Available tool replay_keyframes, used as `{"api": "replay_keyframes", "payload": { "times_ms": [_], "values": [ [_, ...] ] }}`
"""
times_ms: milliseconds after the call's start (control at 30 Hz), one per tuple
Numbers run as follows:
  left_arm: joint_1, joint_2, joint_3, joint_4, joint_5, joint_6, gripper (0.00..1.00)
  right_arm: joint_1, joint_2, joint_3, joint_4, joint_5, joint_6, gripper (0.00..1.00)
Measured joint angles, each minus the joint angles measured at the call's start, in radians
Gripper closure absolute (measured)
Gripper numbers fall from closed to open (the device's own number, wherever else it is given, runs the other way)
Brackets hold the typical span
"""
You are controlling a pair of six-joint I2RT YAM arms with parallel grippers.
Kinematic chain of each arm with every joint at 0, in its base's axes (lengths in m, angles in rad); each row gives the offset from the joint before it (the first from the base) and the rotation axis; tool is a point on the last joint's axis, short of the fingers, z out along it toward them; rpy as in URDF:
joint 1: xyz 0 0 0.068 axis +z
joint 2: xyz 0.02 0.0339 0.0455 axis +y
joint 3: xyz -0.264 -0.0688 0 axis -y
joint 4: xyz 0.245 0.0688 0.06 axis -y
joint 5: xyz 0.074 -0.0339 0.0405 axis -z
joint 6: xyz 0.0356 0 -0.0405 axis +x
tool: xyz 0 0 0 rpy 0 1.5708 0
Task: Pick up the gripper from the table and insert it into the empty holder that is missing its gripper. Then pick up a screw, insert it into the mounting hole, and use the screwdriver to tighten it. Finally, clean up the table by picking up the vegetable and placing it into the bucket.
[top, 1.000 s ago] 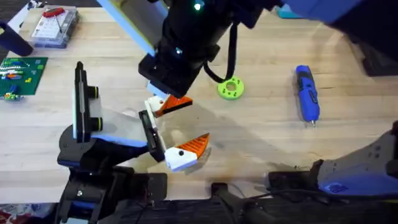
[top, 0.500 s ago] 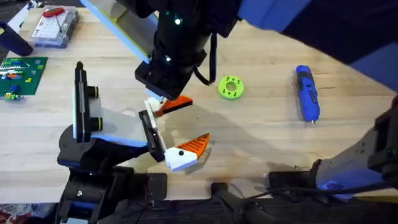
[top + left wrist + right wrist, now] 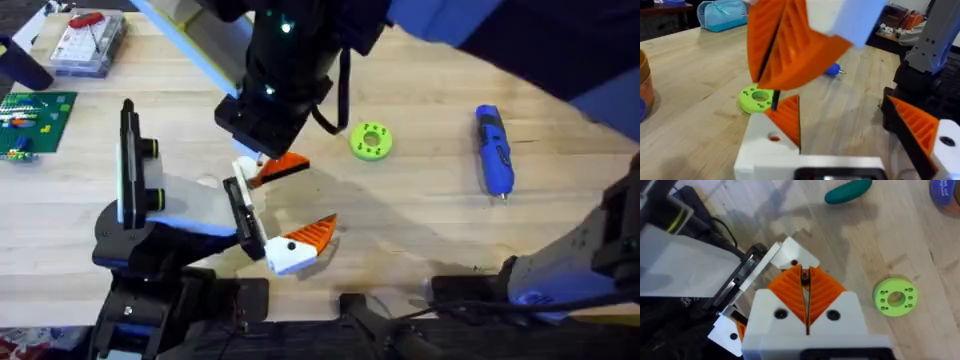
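Misalignment is the chief risk as the right gripper [image 3: 804, 278], reaching across the table [image 3: 420, 220], poises a thin dark screw [image 3: 774, 100] just above the mounting hole [image 3: 774, 136] of the gripper [image 3: 278, 168], the white-and-orange finger seated on the black holder [image 3: 240, 215]. If the tip comes down off-centre or tilted, the screw could skate off the white block, topple onto the wood when let go, or nudge the unfastened finger out of its seat. The orange ribbed pads [image 3: 826, 287] are pressed together with no gap beyond the screw's shank pinched between them, the shank pointing down and seemingly not yet in the hole. The left gripper [image 3: 298, 200], which carries the holder, stands wide, its two fingers well apart and holding nothing. Off to the right lies the blue screwdriver [image 3: 493, 150], untouched, with a lime-green disc [image 3: 371, 141] between it and the work. Farther off, the dark green vegetable [image 3: 849, 192] rests on the table, awaiting cleanup.
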Motion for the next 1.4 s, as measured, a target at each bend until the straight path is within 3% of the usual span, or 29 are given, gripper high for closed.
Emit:
{"api": "replay_keyframes", "payload": {
  "times_ms": [1400],
  "values": [
    [0.000, 0.000, 0.000, 0.000, 0.000, 0.000, 0.012, 0.037, 0.038, 0.001, 0.012, 0.000, -0.023, 0.995]
  ]
}}
